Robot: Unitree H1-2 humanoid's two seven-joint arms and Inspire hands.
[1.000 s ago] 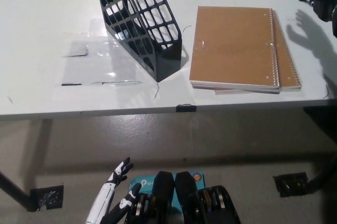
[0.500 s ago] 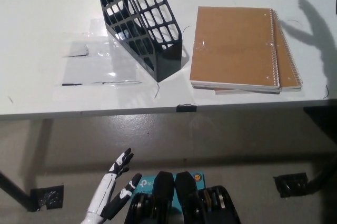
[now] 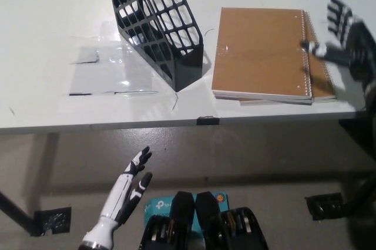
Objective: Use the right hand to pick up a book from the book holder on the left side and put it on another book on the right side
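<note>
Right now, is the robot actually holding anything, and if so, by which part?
Nothing is held. The black right hand hovers open over the right edge of the stacked notebooks; the white left hand hangs open in front of the table's near edge.

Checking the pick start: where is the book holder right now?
In the head view the book holder stands on the white table, left of centre, just left of the stacked notebooks.

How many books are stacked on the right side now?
2: a top book lying flat right of the book holder, and another book beneath it, edges showing along the right and front. The holder looks empty; more could hide underneath.
</note>
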